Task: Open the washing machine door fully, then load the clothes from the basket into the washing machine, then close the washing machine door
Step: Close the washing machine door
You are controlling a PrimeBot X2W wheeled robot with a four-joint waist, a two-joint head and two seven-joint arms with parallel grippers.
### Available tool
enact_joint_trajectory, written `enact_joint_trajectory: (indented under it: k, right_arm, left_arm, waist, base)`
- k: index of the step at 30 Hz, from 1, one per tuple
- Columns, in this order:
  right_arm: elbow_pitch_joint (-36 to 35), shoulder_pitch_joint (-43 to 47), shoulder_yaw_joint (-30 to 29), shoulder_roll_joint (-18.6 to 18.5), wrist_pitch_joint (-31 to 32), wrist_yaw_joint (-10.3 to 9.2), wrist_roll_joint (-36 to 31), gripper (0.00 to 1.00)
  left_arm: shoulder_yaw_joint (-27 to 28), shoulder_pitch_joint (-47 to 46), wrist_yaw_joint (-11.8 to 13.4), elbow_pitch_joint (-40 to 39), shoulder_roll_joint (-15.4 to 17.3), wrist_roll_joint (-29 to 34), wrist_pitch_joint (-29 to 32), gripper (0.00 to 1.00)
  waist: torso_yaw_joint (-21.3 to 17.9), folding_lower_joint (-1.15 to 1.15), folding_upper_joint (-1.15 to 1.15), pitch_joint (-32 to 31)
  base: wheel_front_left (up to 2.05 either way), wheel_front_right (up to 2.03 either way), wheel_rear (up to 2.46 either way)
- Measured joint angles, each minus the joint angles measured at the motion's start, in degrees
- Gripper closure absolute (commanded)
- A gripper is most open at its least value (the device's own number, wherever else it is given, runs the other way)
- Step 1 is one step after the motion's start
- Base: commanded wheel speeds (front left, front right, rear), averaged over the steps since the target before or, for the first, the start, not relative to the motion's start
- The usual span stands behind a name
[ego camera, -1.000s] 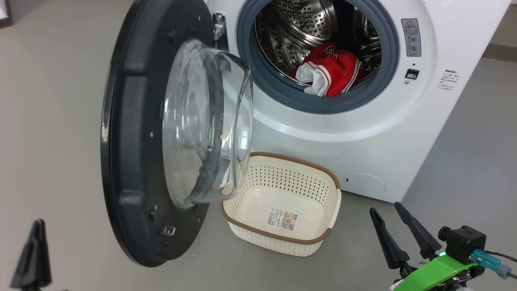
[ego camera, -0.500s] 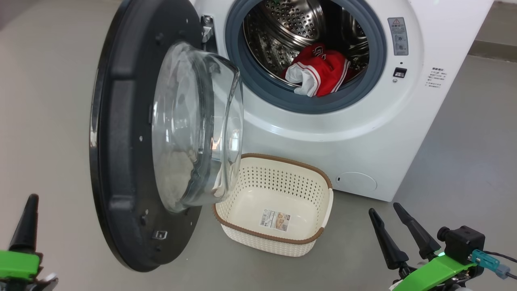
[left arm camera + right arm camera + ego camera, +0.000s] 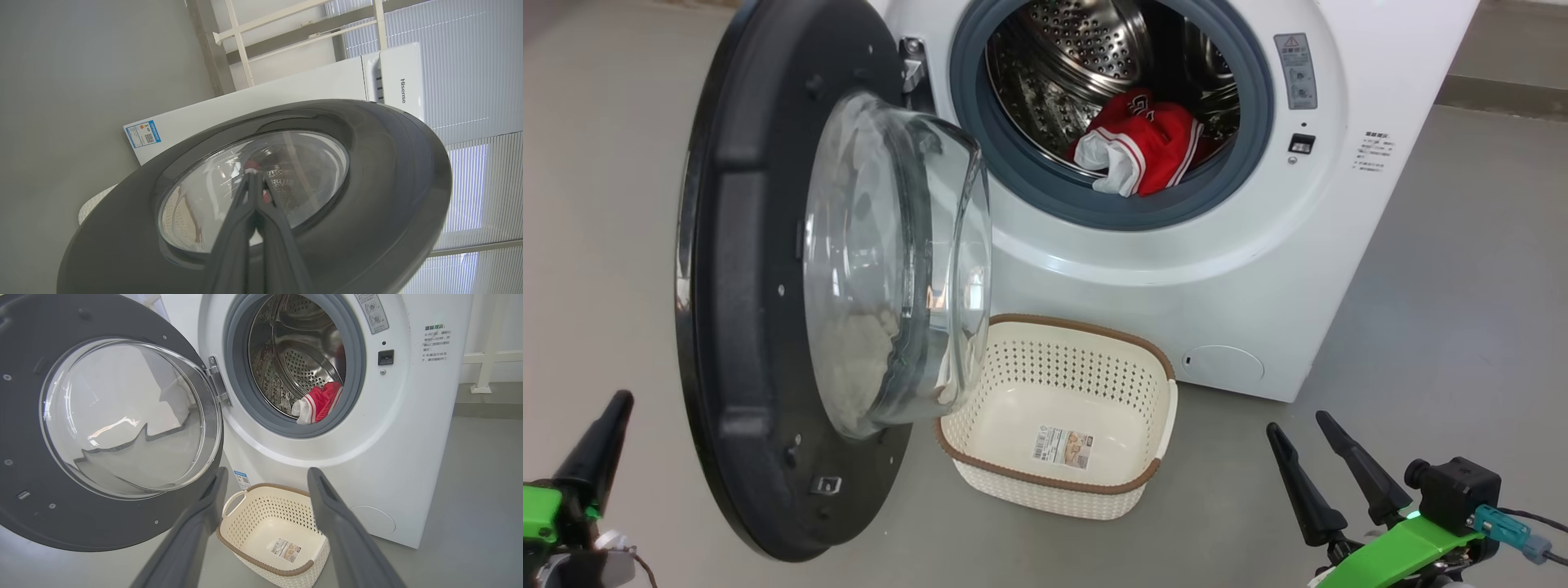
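The washing machine (image 3: 1258, 269) stands ahead of the right pincer (image 3: 1298, 425), which gapes wide, empty. Its door (image 3: 735, 327) hangs open just ahead of the left pincer (image 3: 617, 404), pinched closed on nothing. The empty basket (image 3: 1045, 502) sits ahead between the pincers, near the door's swing. The clothes (image 3: 1147, 143) lie in the drum; only closing remains.

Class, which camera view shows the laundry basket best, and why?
Head view: the basket lies almost whole, one corner behind the washing machine door. In the right wrist view the right gripper overlaps it. The left wrist view gives at most a pale sliver.
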Motion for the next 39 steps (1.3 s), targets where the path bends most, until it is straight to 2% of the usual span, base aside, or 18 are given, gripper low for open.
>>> enact_joint_trajectory:
  k: [5, 15, 27, 39]
  right_arm:
    - [0.0, 0.0, 0.1, 0.0, 0.0, 0.0, 0.1, 0.0]
    - [0.0, 0.0, 0.0, 0.0, 0.0, 0.0, 0.1, 0.0]
    - [0.0, 0.0, -0.3, 0.1, 0.0, 0.0, 0.1, 0.0]
    - [0.0, 0.0, -0.5, 0.3, 0.0, 0.0, 0.1, 0.0]
  left_arm:
    - [-0.1, -0.4, 2.0, 0.8, 0.2, -2.4, 3.0, 1.0]
    - [-1.4, -0.6, 3.7, -0.2, 0.1, -4.7, 6.9, 1.0]
    - [-4.2, -0.2, 6.4, -6.4, -0.7, -6.9, 12.3, 1.0]
    - [-6.9, 1.5, 8.6, -11.8, -1.9, -6.9, 14.1, 1.0]
  waist:
    - [-0.8, 0.0, 0.0, -0.1]
    - [-3.0, 0.0, 0.0, 0.0]
    - [-5.2, 0.0, 0.0, 0.4]
    - [-8.2, 0.0, 0.0, 0.2]
  base:
    - [0.0, 0.0, 0.0]
    - [0.0, 0.0, 0.0]
    - [0.0, 0.0, 0.0]
    - [0.0, 0.0, 0.0]
